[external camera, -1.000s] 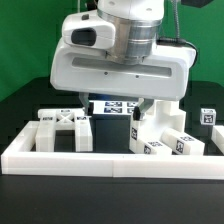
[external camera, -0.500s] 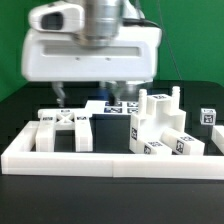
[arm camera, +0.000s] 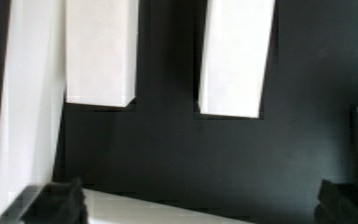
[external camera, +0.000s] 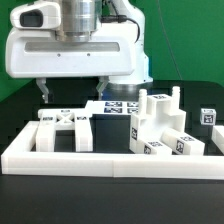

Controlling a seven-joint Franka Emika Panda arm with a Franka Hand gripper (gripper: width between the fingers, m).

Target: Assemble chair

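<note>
Exterior view, left: gripper [external camera: 73,92] hangs over the table [external camera: 110,205], jaws spread wide, nothing between them
Fingertips [external camera: 43,94]: dark, short, one each side under the big white arm housing [external camera: 75,50]; clear of the parts below
X-braced frame [external camera: 62,124]: white, on the table inside the border wall, under the gripper in the pic, not touched; square tags on its left end & top
Marker board [external camera: 116,107]: flat, behind the frame towards centre, tags up, partly hidden by the chair block
Chair block [external camera: 158,122]: right of centre, white stepped piece standing upright w/ pegs on top; tagged pieces at its foot, touching it
Small tagged cube [external camera: 207,117]: far right, apart from the chair block
Border wall [external camera: 110,160]: long, low, white, across the front, turning back at the exterior view's left
Wrist view: two white bars [arm camera: 101,50] side by side w/ a dark gap between, ends cut square; can't tell which parts they are
Gripper in wrist view [arm camera: 202,205]: dark tips at both sides of the pic, wide apart, holding nothing; pale surface between them
</note>
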